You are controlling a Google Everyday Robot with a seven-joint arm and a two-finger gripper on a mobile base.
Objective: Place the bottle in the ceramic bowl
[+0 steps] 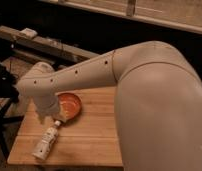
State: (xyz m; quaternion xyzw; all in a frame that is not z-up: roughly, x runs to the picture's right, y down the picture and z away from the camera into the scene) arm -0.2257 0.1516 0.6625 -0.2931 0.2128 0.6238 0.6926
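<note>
The bottle is whitish with a pale label. It lies on its side on the wooden table near the front left, with its neck pointing up-right toward the bowl. The ceramic bowl is orange-red, stands just behind the bottle, and looks empty. Its left part is hidden by my arm. My gripper hangs from the white wrist over the bowl's left edge, just above the bottle's neck.
The table's left edge and front edge are close to the bottle. My large white arm covers the right side of the table. A dark bench with a small white object runs behind. A black stand is at the left.
</note>
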